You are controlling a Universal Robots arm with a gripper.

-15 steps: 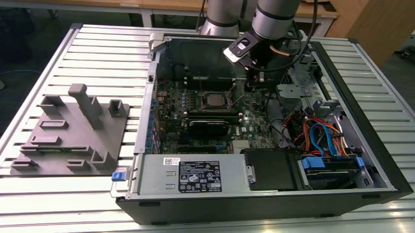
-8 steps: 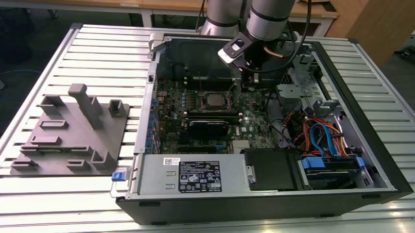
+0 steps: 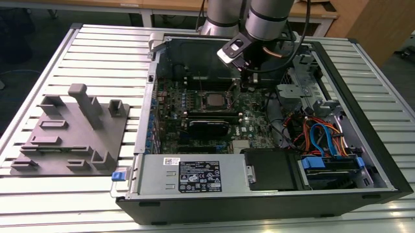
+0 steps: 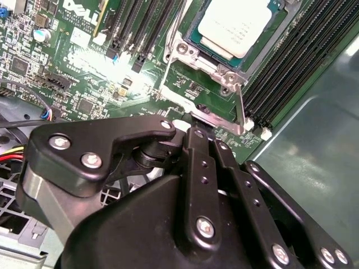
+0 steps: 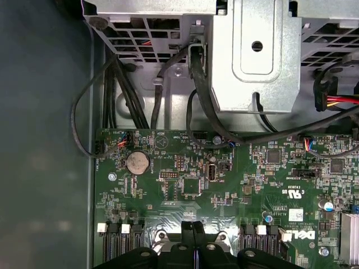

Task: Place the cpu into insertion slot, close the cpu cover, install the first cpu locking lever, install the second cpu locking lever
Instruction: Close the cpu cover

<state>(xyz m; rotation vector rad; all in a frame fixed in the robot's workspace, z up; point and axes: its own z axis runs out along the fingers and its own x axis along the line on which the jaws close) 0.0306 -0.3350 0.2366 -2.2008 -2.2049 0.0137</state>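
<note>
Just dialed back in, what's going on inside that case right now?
A robot arm reaches into the open computer case. The cpu is already seated on the board, with the cpu cover down around it. The end effector, shut, sits at the socket's edge beside a thin upright locking lever; whether it touches the lever is unclear.

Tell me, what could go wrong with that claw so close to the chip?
The gripper has its closed tips at the thin locking lever beside the cpu cover. If they slip off, the lever might spring free. The tips are also close to small parts on the green board, which a scrape could damage.
</note>
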